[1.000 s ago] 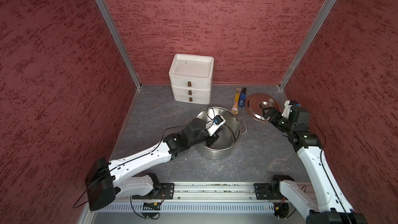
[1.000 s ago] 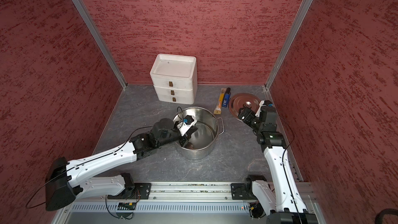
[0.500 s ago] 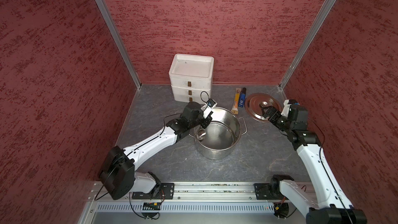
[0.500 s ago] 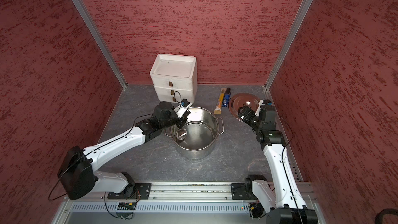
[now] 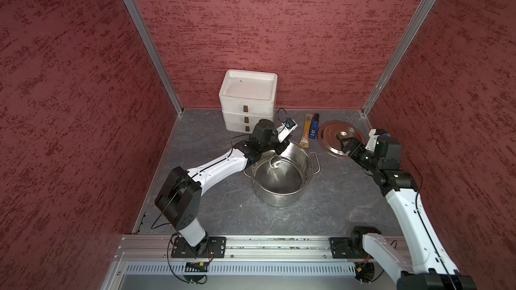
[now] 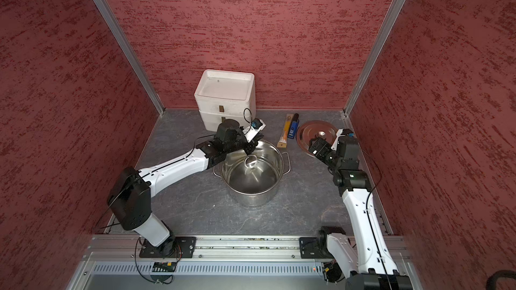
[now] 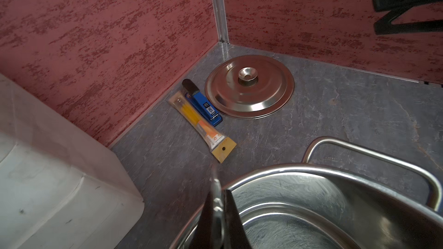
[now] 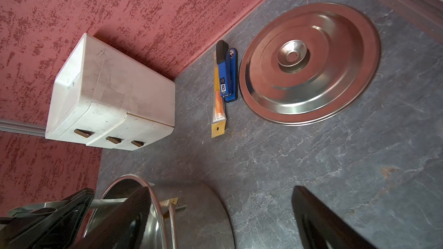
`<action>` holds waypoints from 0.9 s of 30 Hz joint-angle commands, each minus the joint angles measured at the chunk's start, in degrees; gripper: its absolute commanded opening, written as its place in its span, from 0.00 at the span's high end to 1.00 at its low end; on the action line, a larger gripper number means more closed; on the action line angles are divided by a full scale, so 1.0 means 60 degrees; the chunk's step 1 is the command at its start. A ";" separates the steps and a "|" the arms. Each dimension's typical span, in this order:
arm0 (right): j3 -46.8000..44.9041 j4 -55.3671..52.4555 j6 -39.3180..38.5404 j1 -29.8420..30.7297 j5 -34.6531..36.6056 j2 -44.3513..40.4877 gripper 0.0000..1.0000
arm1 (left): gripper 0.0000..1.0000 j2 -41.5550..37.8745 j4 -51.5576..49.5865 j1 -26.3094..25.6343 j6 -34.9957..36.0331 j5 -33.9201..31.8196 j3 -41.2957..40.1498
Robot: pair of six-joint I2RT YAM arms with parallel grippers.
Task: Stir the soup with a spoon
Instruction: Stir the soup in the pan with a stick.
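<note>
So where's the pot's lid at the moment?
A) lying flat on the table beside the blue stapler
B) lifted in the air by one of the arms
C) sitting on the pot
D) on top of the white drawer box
A: the steel lid lies flat on the grey table right beside the blue stapler, and the stockpot stands uncovered.

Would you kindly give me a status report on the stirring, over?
Left gripper shut on spoon, bowl inside the pot. Right gripper open, empty, near the lid. Lid off, beside pot; no soup visible.
</note>
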 commanded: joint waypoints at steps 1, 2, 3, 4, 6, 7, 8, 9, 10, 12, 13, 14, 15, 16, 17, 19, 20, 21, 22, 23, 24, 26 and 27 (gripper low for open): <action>0.0212 0.0156 -0.0024 -0.0052 0.0098 0.0051 0.03 | 1.00 0.0242 0.0586 -0.0446 0.0125 0.0524 0.0532; 0.0193 0.0175 -0.0024 -0.0055 0.0090 0.0055 0.03 | 1.00 0.0277 0.0629 -0.0585 0.0130 0.0538 0.0568; 0.0171 0.0198 -0.0024 -0.0059 0.0090 0.0063 0.03 | 1.00 0.0302 0.0679 -0.0711 0.0123 0.0560 0.0580; 0.0153 0.0203 -0.0024 -0.0060 0.0089 0.0057 0.03 | 1.00 0.0313 0.0723 -0.0831 0.0100 0.0561 0.0563; 0.0091 0.0230 -0.0035 -0.0057 0.0077 0.0065 0.03 | 1.00 0.0257 0.0766 -0.1094 0.0075 0.0572 0.0487; 0.0066 0.0232 -0.0047 -0.0049 0.0068 0.0061 0.03 | 1.00 0.0195 0.0798 -0.1238 0.0050 0.0585 0.0407; 0.0029 0.0249 -0.0052 -0.0049 0.0048 0.0056 0.03 | 1.00 0.0114 0.0835 -0.1347 0.0058 0.0614 0.0291; -0.0013 0.0273 -0.0044 -0.0048 0.0038 0.0067 0.03 | 1.00 0.0038 0.0895 -0.1473 0.0035 0.0680 0.0154; -0.0040 0.0300 -0.0041 -0.0046 0.0019 0.0070 0.03 | 1.00 -0.0076 0.0943 -0.1620 0.0012 0.0746 -0.0016; -0.0121 0.0382 -0.0013 -0.0048 -0.0018 0.0081 0.03 | 1.00 -0.0308 0.0994 -0.1904 -0.0043 0.0780 -0.0325; -0.0147 0.0424 -0.0010 -0.0053 -0.0038 0.0085 0.03 | 1.00 -0.0434 0.1008 -0.2024 -0.0076 0.0781 -0.0476; -0.0176 0.0456 0.0018 -0.0054 -0.0053 0.0098 0.03 | 1.00 -0.0578 0.1014 -0.2128 -0.0124 0.0726 -0.0642; -0.0198 0.0478 0.0020 -0.0052 -0.0068 0.0121 0.03 | 1.00 -0.0750 0.1002 -0.2202 -0.0174 0.0628 -0.0804; -0.0222 0.0501 0.0020 -0.0057 -0.0071 0.0135 0.03 | 1.00 -0.0923 0.0976 -0.2306 -0.0213 0.0529 -0.0968; -0.0238 0.0530 0.0027 -0.0047 -0.0085 0.0154 0.03 | 1.00 -0.1143 0.0936 -0.2380 -0.0266 0.0446 -0.1135; -0.0272 0.0580 0.0034 -0.0056 -0.0112 0.0193 0.03 | 1.00 -0.1534 0.0814 -0.2526 -0.0221 0.0353 -0.1540; -0.0287 0.0600 0.0046 -0.0048 -0.0115 0.0208 0.03 | 1.00 -0.1744 0.0715 -0.2578 -0.0161 0.0312 -0.1734; -0.0298 0.0638 0.0056 -0.0057 -0.0128 0.0227 0.03 | 1.00 -0.1956 0.0578 -0.2626 -0.0115 0.0294 -0.1922; -0.0304 0.0671 0.0072 -0.0058 -0.0137 0.0242 0.03 | 1.00 -0.2200 0.0456 -0.2647 -0.0122 0.0286 -0.2102; -0.0309 0.0698 0.0076 -0.0060 -0.0151 0.0269 0.03 | 1.00 -0.2404 0.0331 -0.2655 -0.0130 0.0274 -0.2277; -0.0306 0.0723 0.0078 -0.0047 -0.0166 0.0302 0.03 | 1.00 -0.2714 0.0193 -0.2647 -0.0155 0.0262 -0.2442; -0.0291 0.0752 0.0067 -0.0057 -0.0188 0.0365 0.03 | 1.00 -0.3120 -0.0120 -0.2653 -0.0128 0.0164 -0.2703; -0.0278 0.0772 0.0063 -0.0052 -0.0200 0.0408 0.03 | 1.00 -0.3360 -0.0307 -0.2639 -0.0107 0.0070 -0.2823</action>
